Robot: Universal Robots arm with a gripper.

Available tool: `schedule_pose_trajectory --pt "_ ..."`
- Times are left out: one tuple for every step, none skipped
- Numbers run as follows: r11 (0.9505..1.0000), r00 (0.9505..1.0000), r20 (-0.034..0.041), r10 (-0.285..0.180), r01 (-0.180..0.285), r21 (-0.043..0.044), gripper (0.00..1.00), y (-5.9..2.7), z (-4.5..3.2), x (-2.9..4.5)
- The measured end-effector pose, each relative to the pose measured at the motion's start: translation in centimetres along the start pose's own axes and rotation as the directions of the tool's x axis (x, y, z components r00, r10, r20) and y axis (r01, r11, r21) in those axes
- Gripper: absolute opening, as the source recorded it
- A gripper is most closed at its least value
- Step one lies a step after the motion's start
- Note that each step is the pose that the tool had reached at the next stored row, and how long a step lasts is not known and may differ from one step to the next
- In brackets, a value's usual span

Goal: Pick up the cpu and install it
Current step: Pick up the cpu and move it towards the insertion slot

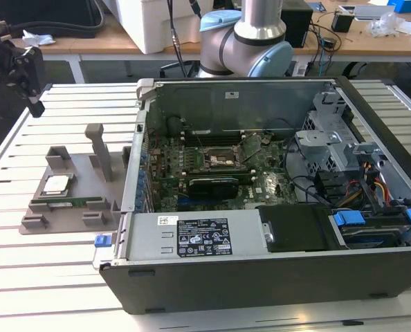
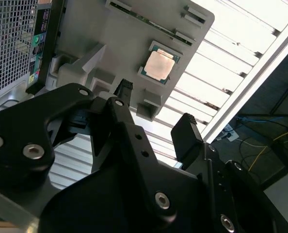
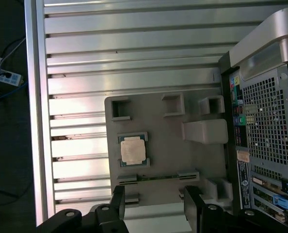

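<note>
Hanging over the slatted table [image 3: 134,48], the gripper [image 3: 155,194] has its two fingers spread, nothing between them. One cpu [image 3: 133,150] lies flat in a recess of the grey tray [image 3: 163,145], silver top up. Beyond, the exterior view adds the inside of the open computer case [image 1: 261,277], with what may be the socket [image 1: 223,160] mid-board; the wrist views cut this off.

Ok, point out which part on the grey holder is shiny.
The cpu, square and silver-topped; the memory stick beside it is long and green.
</note>
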State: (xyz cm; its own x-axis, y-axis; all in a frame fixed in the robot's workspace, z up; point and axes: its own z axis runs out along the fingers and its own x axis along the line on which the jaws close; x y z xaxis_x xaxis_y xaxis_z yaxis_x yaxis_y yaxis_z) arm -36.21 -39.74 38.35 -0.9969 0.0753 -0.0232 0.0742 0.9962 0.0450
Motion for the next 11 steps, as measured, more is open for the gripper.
schedule_pose_trajectory --pt "1.0 1.0 0.0 0.0 0.0 0.0 0.6 0.0 0.01 0.0" --pt "1.0 1.0 0.0003 0.0 0.0 0.0 0.6 0.0 0.05 0.0" --pt "1.0 1.0 0.0003 0.0 0.0 0.0008 0.6 -0.01 0.17 0.01" --pt "1.0 1.0 0.0002 0.0 0.0 0.0011 0.6 -0.01 0.27 0.01" --pt "1.0 1.0 0.0002 0.0 0.0 0.0014 0.6 -0.02 0.38 0.01" --pt "1.0 1.0 0.0002 0.0 0.0 0.0015 0.6 -0.02 0.5 0.01" --pt "1.0 1.0 0.0001 0.0 0.0 0.0017 0.6 -0.03 0.66 0.02" --pt "1.0 1.0 -0.0001 0.0 0.0 0.0018 0.6 -0.04 0.88 0.02" --pt "1.0 1.0 -0.0006 0.0 0.0 0.0019 0.6 -0.05 1.09 0.03" --pt "1.0 1.0 -0.0011 0.0 0.0 0.0019 0.6 -0.06 1.41 0.04" --pt "1.0 1.0 -0.0013 0.0 0.0 0.0018 0.6 -0.07 1.6 0.04"
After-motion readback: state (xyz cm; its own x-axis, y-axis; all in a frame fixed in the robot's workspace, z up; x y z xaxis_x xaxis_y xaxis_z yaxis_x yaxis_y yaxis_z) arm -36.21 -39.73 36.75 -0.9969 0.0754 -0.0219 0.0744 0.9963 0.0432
